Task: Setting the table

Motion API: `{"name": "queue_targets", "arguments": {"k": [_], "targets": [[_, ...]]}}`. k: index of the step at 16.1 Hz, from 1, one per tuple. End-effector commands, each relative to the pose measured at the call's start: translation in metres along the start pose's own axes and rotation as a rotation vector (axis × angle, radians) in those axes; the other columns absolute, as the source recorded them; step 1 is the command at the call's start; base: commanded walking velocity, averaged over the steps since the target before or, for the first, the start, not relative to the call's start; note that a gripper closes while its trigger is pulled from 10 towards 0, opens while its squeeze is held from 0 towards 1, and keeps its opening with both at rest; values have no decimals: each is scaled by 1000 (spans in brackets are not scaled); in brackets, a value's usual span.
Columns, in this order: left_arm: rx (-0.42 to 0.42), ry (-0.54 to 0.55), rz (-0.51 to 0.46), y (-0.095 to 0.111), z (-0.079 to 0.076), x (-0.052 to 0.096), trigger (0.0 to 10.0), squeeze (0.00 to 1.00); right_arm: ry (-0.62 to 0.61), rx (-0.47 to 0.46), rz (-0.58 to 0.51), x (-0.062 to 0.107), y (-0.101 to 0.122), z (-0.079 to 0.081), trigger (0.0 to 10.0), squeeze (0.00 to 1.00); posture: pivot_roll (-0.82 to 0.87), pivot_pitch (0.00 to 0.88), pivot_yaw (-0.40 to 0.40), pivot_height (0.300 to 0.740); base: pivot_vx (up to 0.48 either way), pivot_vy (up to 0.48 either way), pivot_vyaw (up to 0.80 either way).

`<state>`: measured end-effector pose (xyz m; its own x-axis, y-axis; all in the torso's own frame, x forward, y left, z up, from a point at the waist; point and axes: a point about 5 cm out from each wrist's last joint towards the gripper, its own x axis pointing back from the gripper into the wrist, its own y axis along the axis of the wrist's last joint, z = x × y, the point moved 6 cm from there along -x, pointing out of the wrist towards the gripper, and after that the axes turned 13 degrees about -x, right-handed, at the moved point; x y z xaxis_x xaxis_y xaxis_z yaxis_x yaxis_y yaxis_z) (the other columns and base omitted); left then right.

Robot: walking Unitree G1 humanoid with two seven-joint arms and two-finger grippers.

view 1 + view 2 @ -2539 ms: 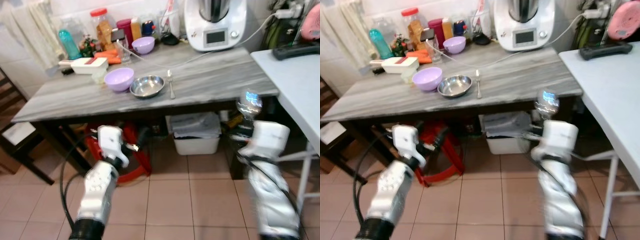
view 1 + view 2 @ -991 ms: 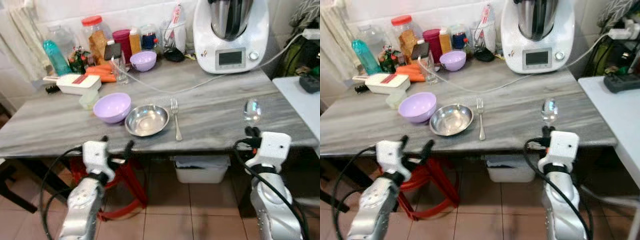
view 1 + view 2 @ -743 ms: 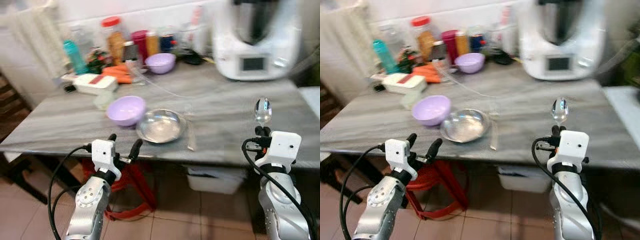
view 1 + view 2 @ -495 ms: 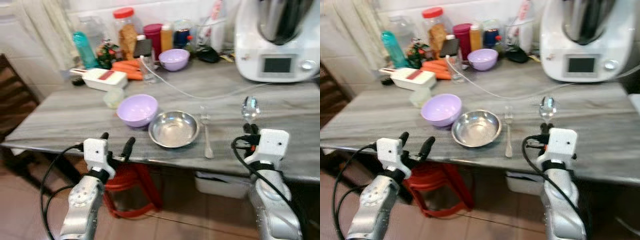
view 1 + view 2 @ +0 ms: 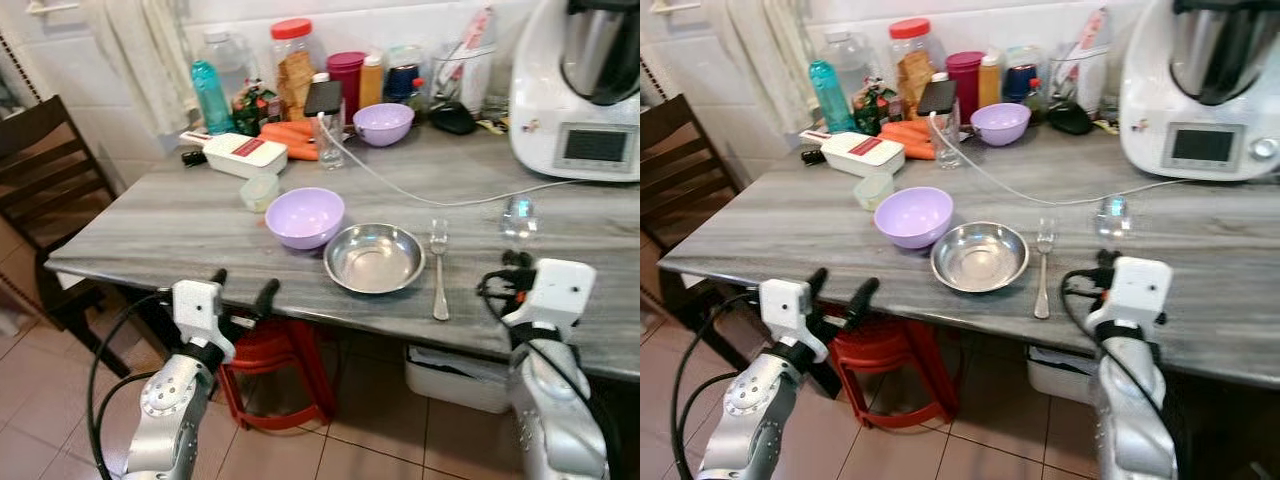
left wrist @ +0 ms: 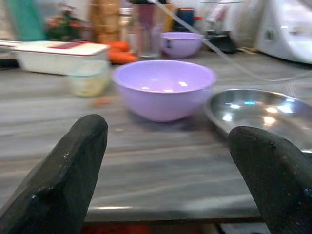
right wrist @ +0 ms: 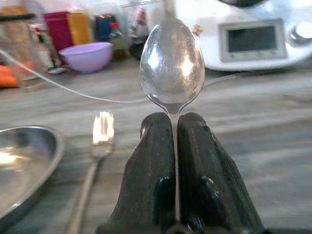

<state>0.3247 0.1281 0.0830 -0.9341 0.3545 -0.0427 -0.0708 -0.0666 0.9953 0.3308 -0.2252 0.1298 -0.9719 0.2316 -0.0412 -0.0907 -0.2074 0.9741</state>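
Right gripper [image 7: 174,127] is raised at the near edge of the grey table [image 5: 150,215], its two black fingers [image 7: 155,161] pressed together on the handle of a spoon [image 7: 171,68]; the spoon points forward from the fingertips, about level, bowl foremost, over the table surface to the right of the fork [image 5: 439,268]. Left gripper [image 5: 240,290] is held in front of the table's near edge, below the purple bowl [image 5: 305,216]; its fingers [image 6: 63,170] are spread wide apart and neither touch nor hold anything. On the table, a steel bowl [image 5: 375,257] sits just right of the purple bowl, and the fork lies just right of the steel bowl, tines pointing away from the robot. A second, smaller purple bowl [image 5: 384,123] stands toward the back among jars and bottles, with a white kitchen appliance [image 5: 585,90] at the back right. A dark wooden chair [image 5: 45,165] stands at the table's left end
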Motion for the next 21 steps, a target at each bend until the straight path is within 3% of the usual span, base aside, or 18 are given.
{"name": "queue_targets", "arguments": {"k": [1, 6, 11, 21], "targets": [[9, -40, -4, 2, -2, 0, 10000, 0, -1, -24, 12, -6, 1, 5, 10000, 0, -138, 0, 133, 740, 0, 0, 0], [108, -245, 13, -6, -33, 7, 10000, 0, -52, -98, 119, -25, -16, 5, 10000, 0, -135, 0, 131, 740, 0, 0, 0], [110, -281, 17, -8, -35, 9, 10000, 0, -45, -97, 209, -37, -32, 12, 10000, 0, -130, 0, 131, 740, 0, 0, 0], [114, -303, 33, -18, -34, 11, 10000, 0, 17, -83, 290, -53, -50, 29, 10000, 0, -125, 0, 138, 740, 0, 0, 0]]}}
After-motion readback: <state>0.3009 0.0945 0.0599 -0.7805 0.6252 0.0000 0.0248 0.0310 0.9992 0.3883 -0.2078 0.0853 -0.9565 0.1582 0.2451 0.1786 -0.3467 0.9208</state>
